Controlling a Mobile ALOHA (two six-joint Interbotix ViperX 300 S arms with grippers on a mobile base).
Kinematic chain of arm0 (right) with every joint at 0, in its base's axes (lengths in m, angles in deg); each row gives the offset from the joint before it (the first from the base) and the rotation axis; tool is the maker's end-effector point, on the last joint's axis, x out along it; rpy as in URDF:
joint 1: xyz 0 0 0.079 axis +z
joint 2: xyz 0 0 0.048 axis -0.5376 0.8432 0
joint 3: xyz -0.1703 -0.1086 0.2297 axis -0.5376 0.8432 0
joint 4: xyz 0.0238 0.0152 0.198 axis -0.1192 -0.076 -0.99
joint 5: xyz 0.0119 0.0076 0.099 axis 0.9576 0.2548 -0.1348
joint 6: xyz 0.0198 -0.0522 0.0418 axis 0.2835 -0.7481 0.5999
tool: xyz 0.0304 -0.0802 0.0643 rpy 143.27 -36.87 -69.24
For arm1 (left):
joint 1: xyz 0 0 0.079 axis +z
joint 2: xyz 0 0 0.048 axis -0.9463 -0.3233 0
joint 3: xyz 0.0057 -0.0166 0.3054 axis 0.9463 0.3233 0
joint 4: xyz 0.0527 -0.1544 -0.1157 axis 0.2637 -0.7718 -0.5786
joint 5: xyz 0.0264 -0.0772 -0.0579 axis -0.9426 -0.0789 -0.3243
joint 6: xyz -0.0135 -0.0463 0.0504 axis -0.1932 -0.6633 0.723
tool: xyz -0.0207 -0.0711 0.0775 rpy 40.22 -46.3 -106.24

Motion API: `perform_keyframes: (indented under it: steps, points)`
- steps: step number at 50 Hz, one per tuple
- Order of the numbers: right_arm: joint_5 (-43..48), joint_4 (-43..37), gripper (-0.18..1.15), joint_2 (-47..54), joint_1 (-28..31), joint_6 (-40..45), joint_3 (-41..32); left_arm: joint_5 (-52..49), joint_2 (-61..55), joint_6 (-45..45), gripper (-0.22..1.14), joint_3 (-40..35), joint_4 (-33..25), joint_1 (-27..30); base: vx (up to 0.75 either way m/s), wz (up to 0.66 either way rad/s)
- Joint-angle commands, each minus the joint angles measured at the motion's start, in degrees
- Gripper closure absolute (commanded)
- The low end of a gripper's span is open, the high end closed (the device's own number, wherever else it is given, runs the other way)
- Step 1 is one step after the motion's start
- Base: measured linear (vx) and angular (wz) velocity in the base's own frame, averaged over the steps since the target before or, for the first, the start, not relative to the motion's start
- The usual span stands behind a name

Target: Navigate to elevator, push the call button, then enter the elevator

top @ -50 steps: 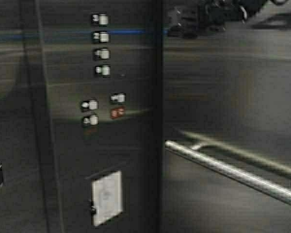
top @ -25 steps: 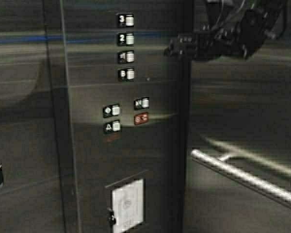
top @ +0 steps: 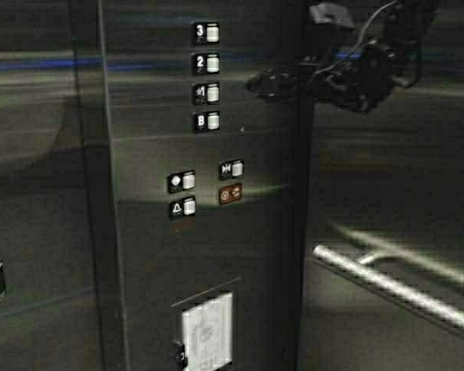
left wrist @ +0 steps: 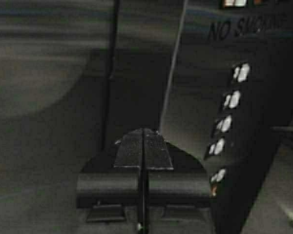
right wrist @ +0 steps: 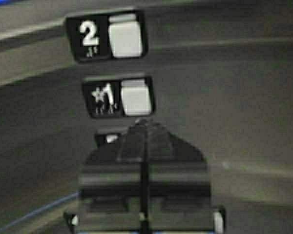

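I am inside the elevator (top: 46, 193), facing its dark brushed steel panels. The wall call button is out of view. A column of floor buttons (top: 206, 76) marked 3, 2, 1 and B sits on the panel ahead. My right gripper (top: 254, 83) is shut and empty, raised at the upper right, pointing at the column beside the 1 button. In the right wrist view its tip (right wrist: 145, 122) is just under the 1 button (right wrist: 135, 97), close to the panel; touch cannot be told. My left gripper (left wrist: 143, 131) is shut and empty, held raised, facing the steel wall.
More control buttons (top: 207, 189), one of them red, sit lower on the panel, with a white plate (top: 207, 331) below. A round steel handrail (top: 387, 290) runs along the right wall. NO SMOKING lettering (left wrist: 244, 27) is on the panel.
The robot has moved: the panel has shifted right in the high view. My right arm has moved down a little and reached left toward the floor buttons.
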Motion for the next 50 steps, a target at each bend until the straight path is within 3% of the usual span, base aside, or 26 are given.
perform_keyframes:
  steps: [1, 31, 50]
  points:
    - [0.5, 0.2, 0.91, 0.3, 1.5, -0.1, -2.6, 0.2, -0.1, 0.0, 0.90, -0.5, 0.2, 0.1, 0.04, -0.01]
    - [0.0, -0.6, 0.91, 4.2, 4.4, -1.5, -7.9, 0.0, 1.1, -0.4, 0.90, -0.4, 0.0, 0.0, 0.04, 0.00]
    - [-2.5, -8.2, 0.91, 5.1, 6.0, -8.5, -8.6, 0.0, 1.6, -0.5, 0.90, -0.3, 0.0, 0.0, 0.02, 0.00]
